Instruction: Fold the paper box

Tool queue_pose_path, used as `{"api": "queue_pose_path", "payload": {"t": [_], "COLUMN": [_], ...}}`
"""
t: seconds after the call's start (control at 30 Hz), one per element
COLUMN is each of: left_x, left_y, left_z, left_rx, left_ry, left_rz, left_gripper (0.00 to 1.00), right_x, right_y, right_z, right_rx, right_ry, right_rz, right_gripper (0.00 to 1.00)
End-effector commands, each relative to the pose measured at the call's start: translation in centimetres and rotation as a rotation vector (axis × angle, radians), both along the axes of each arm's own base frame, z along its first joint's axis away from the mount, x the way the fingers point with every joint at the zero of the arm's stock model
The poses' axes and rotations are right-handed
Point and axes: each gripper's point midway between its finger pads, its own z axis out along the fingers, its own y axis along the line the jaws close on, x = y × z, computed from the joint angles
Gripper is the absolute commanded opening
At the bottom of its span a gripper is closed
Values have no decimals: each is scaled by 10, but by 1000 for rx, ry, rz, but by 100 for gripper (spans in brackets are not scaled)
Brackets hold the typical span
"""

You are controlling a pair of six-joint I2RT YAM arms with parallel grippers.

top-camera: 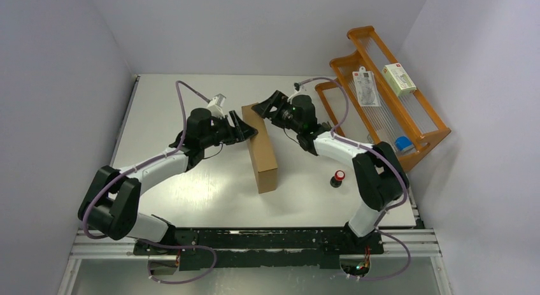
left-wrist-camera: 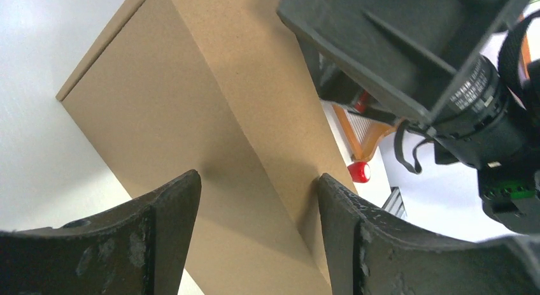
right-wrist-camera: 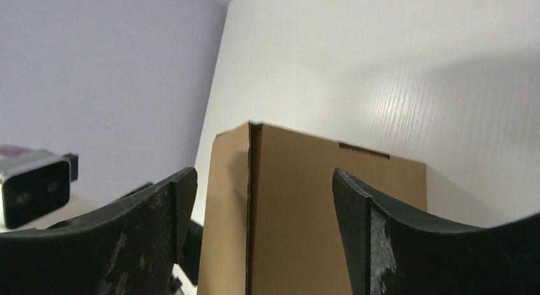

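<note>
Currently we log the paper box [top-camera: 261, 148] as a closed, plain brown cardboard block, long and narrow. It stands near the middle of the white table [top-camera: 191, 193], running from near to far. Its faces look smooth. The right wrist view shows a vertical seam at one corner and a short dark slit on the top edge. The left gripper [top-camera: 244, 130] sits against the box's left side, fingers spread, grasping nothing. The right gripper [top-camera: 267, 104] is at the far end, likewise spread. We cannot tell whether either touches the cardboard.
</note>
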Motion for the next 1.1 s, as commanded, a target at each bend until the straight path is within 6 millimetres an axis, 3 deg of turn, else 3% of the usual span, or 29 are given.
{"api": "queue_pose_path", "payload": {"t": [0.0,0.33,0.5,0.6,0.77,0.9,1.07], "left_x": [-18,-22,-24,-25,-29,-26,-19], "left_y": [6,3,8,11,13,21,39], "left_z": [-53,-62,-67,-72,-83,-84,-82], "left_rx": [119,116,141,155,168,189,220], "left_ry": [123,138,144,152,181,185,187], "left_rz": [-59,-85,-77,-71,-74,-61,-18], "left_gripper": [71,70,69,69,69,69,69], "right_x": [28,42,26,13,-5,-16,-14], "right_y": [3,1,-5,-14,-21,-21,-17], "right_z": [10,-33,-65,-82,-105,-95,-52], "right_rx": [85,141,149,170,83,97,84], "right_ry": [-14,84,184,242,304,286,186], "right_rz": [-45,-126,-140,-171,-188,-163,-109], "right_gripper": [80,60,43,20,16,16,21]}}
